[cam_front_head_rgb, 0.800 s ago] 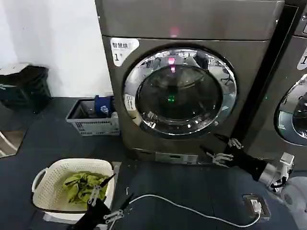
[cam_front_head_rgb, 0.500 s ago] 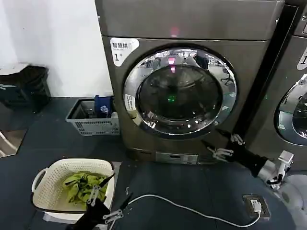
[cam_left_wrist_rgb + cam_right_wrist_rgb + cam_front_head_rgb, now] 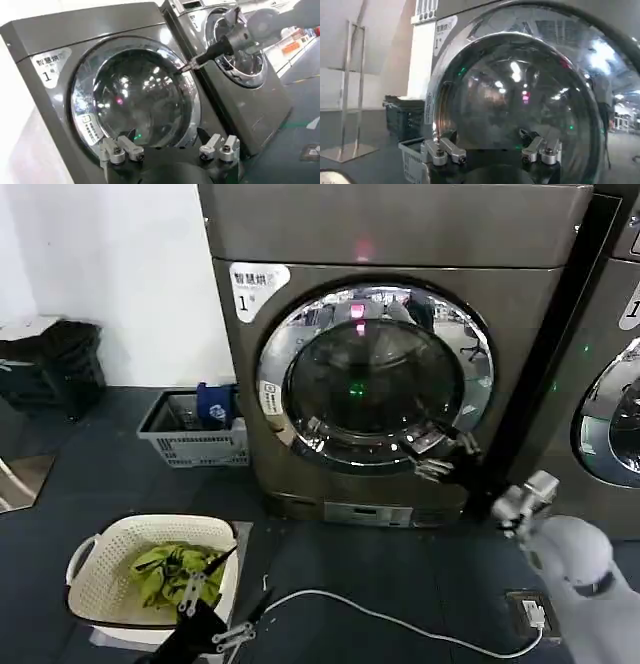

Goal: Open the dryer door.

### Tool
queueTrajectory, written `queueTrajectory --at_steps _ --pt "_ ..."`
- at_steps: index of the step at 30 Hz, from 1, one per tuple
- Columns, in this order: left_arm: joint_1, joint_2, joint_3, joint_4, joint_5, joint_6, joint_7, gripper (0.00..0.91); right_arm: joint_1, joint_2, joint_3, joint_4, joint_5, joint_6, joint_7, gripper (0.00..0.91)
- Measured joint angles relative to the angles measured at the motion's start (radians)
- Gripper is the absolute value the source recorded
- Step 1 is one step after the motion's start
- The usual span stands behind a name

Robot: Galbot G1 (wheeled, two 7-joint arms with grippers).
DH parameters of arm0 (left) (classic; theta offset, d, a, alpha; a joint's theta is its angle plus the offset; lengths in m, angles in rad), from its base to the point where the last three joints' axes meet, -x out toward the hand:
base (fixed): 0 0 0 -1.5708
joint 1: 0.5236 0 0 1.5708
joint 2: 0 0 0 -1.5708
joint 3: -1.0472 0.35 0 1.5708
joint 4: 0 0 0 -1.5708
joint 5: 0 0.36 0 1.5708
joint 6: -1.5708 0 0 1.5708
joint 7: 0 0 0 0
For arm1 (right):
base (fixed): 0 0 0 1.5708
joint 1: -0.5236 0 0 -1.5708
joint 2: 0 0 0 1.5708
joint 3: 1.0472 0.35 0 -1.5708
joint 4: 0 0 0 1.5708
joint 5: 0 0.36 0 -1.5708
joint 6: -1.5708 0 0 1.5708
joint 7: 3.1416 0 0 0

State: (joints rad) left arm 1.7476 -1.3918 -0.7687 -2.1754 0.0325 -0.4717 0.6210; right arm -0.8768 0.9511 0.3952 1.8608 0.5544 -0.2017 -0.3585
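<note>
The dryer door (image 3: 370, 384) is a round porthole with a wide chrome rim and dark glass, lying flush against the bronze-grey machine with the "1" sticker (image 3: 254, 288). My right gripper (image 3: 441, 454) is open, its fingers at the lower right of the chrome rim. In the right wrist view the door (image 3: 520, 95) looms close behind the right gripper (image 3: 487, 144). My left gripper (image 3: 215, 604) is open and low, by the white basket. The left wrist view shows the door (image 3: 135, 100), the left gripper (image 3: 170, 146), and the right gripper (image 3: 182, 69) tip against the door's rim.
A white basket (image 3: 95, 554) with green clothes stands at the front left. A grey crate (image 3: 195, 446) sits left of the machine. A white cable (image 3: 400, 621) runs across the dark floor to a socket (image 3: 530, 612). A second machine (image 3: 610, 424) stands at the right.
My right arm has swung up and left from near the floor in front of the machine to the door's lower right rim. The left arm has stayed put. The door is unchanged.
</note>
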Motion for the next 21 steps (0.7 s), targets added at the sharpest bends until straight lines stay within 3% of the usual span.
queueTrajectory --at_steps 12,21 --pt "0.007 -0.027 0.002 -0.004 0.009 -0.001 0.000 0.907 0.161 0.066 -0.168 -0.136 -0.038 0.056 0.102 0.907" --pt "0.010 -0.044 0.003 -0.005 0.016 -0.004 -0.001 0.907 0.255 0.120 -0.261 -0.206 -0.065 0.067 0.143 0.907"
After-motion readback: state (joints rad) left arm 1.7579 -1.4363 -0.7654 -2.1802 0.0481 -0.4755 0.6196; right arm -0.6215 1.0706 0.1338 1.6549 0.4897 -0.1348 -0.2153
